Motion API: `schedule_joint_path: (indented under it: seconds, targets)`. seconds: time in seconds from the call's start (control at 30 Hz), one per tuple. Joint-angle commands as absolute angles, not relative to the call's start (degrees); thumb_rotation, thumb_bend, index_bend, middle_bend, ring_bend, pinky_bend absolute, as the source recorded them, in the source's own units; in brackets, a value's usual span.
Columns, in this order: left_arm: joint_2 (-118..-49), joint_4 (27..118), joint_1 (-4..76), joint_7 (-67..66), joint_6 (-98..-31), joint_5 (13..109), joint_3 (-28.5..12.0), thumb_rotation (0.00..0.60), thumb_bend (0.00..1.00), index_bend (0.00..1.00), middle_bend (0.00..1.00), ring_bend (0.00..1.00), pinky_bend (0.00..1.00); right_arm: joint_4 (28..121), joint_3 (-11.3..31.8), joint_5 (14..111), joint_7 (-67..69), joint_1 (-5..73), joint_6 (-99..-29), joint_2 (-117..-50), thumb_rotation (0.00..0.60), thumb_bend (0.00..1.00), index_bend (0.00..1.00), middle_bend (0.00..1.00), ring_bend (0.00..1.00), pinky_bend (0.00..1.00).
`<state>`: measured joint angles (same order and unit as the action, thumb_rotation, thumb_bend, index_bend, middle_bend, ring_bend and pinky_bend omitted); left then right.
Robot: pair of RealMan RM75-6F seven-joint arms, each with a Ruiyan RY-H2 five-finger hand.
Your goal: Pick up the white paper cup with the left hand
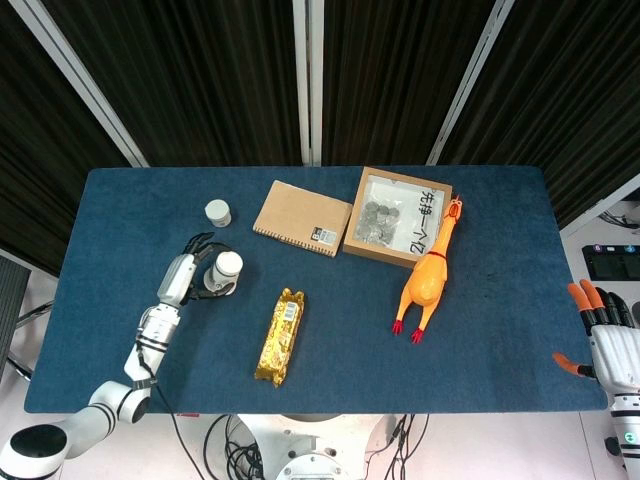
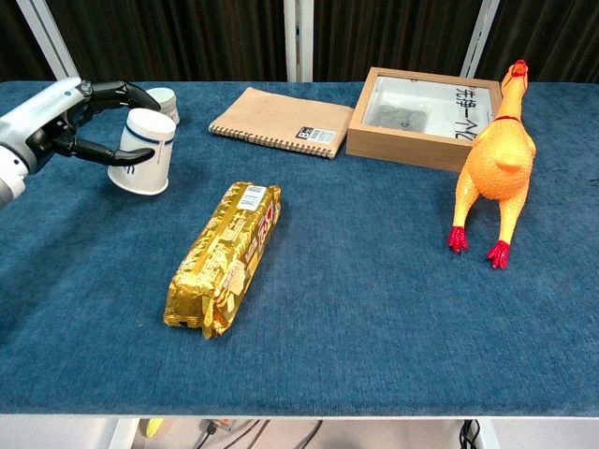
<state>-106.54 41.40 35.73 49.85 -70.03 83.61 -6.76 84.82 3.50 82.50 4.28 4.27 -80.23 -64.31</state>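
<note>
White paper cup (image 2: 144, 151) sits tilted in the left hand (image 2: 65, 126), its closed bottom pointing up and toward the notebook. Dark fingers (image 2: 110, 91) curve over the far side of the cup; the thumb presses its near side, so the hand grips it. Whether the cup's lower rim touches the blue table (image 2: 374, 281) cannot be told. Just beyond the fingertips stands a small white jar (image 1: 217, 212), partly hidden behind the cup in the chest view. On the cup's other side from the palm lies a gold snack packet (image 2: 226, 257), further off. Brown notebook (image 2: 282, 122), wooden box (image 2: 416, 117) and rubber chicken (image 2: 498, 159) lie well apart from the fingers. Right hand (image 1: 605, 335) hangs off the table's edge, orange-tipped fingers (image 1: 584, 295) spread, holding nothing.
</note>
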Motion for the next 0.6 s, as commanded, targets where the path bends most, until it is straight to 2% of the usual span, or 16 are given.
schedule_joint_path:
  seconds: [0.03, 0.07, 0.13, 0.33, 0.5, 0.6]
  targets:
    - [-106.25, 40.88, 35.64, 51.18, -70.25, 84.59, -6.1, 0.6, 0.18, 0.12, 0.08, 0.01, 0.0, 84.7, 3.47, 82.42, 4.24, 4.29, -80.1, -64.39, 0.6, 0.02, 0.0, 0.0, 0.0, 0.0]
    - [-106.26, 40.64, 35.54, 51.45, -70.56, 84.69, -6.15, 0.6, 0.18, 0.08, 0.04, 0.0, 0.0, 84.68, 3.46, 82.38, 4.19, 4.31, -80.02, -64.42, 0.6, 0.02, 0.0, 0.0, 0.0, 0.0]
    - [-106.29, 40.49, 35.32, 51.81, -71.26, 84.71, -6.4, 0.6, 0.18, 0.05, 0.01, 0.0, 0.0, 84.68, 3.46, 82.37, 4.1, 4.33, -80.01, -64.45, 0.6, 0.02, 0.0, 0.0, 0.0, 0.0]
    - [-104.52, 41.74, 34.04, 51.12, -77.08, 85.78, -7.29, 0.6, 0.17, 0.01, 0.0, 0.0, 0.0, 85.09, 3.64, 82.5, 3.86, 4.35, -80.38, -64.32, 0.6, 0.02, 0.0, 0.0, 0.0, 0.0]
    - [-98.96, 47.45, 30.95, 45.19, -85.44, 86.82, -8.25, 0.6, 0.17, 0.01, 0.0, 0.0, 0.0, 85.46, 3.76, 82.52, 3.77, 4.08, -81.04, -63.85, 0.6, 0.02, 0.0, 0.0, 0.0, 0.0]
    - [-92.84, 53.66, 27.49, 34.08, -88.77, 86.35, -8.01, 0.6, 0.18, 0.01, 0.0, 0.0, 0.0, 85.55, 3.78, 82.67, 3.18, 3.63, -82.06, -63.76, 0.6, 0.02, 0.0, 0.0, 0.0, 0.0]
